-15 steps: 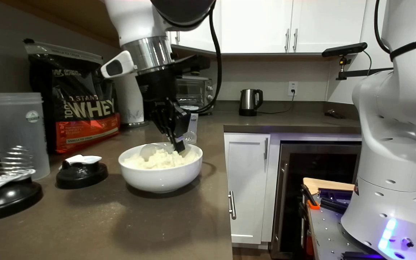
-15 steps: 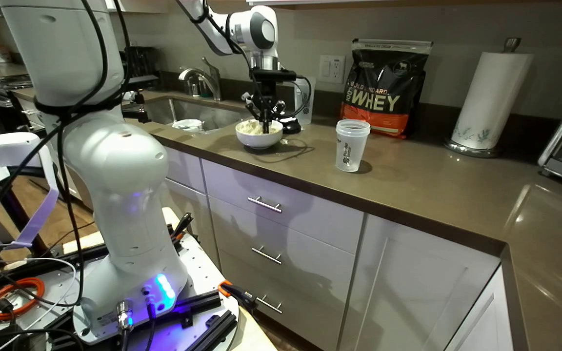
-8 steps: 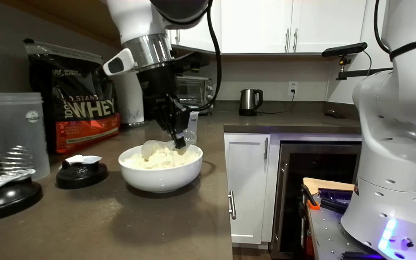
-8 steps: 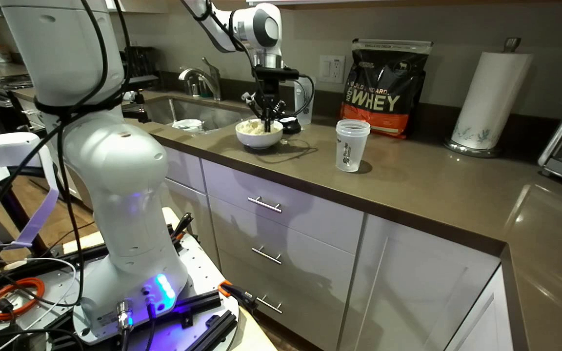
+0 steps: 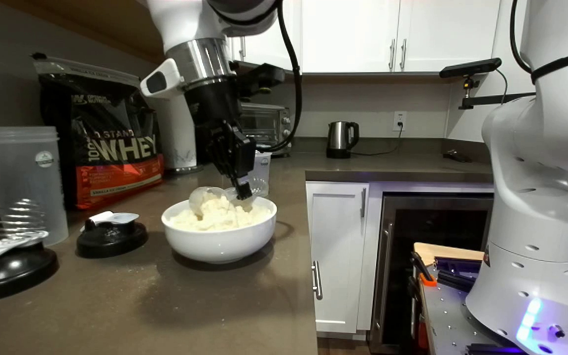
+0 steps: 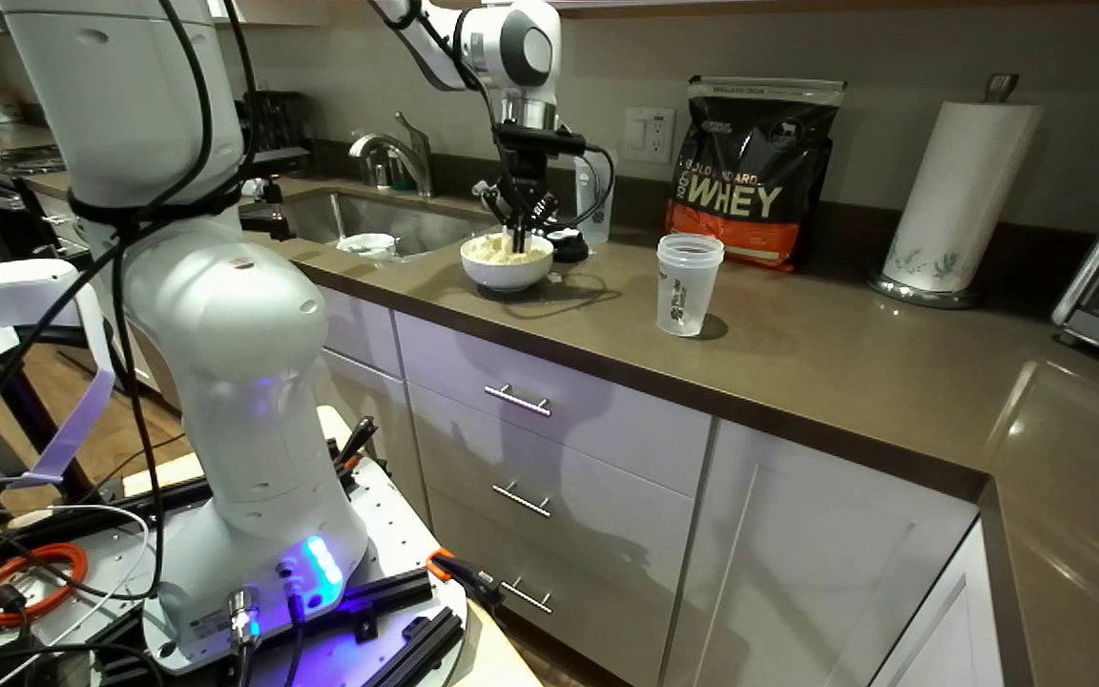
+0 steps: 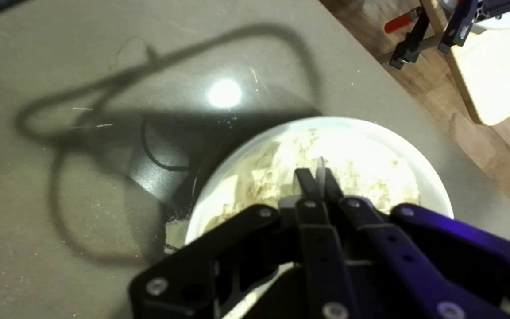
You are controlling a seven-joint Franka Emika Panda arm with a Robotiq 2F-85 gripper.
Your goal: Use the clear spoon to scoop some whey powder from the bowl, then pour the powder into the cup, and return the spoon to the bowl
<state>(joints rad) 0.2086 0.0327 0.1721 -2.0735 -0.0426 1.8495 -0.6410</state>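
The white bowl [image 5: 219, 246] stands on the counter with heaped off-white whey powder [image 5: 225, 217]; the bowl also shows in the other views [image 6: 508, 277] [image 7: 432, 177]. My gripper [image 5: 244, 191] is over the bowl, shut on the handle of the clear spoon [image 5: 198, 198]. The handle [image 7: 321, 170] shows between the fingertips [image 7: 315, 173] in the wrist view. The spoon's scoop end is tilted, at the rim's height on the bag side, with powder at its mouth. The translucent cup [image 6: 688, 286] stands upright on the counter, apart from the bowl; in an exterior view [image 5: 261, 172] the gripper partly hides it.
The whey bag [image 5: 111, 143], the taller shaker tumbler [image 5: 22, 182] and black lids [image 5: 111, 239] [image 5: 13, 271] stand near the bowl. A sink [image 6: 397, 224] lies beyond it. A paper towel roll [image 6: 960, 200] stands near the wall. The counter's front edge [image 6: 607, 358] runs close to the bowl.
My gripper has risen slightly and tilted, with the spoon still held. The spoon's scoop end has come up higher out of the powder. The bowl and cup have not moved.
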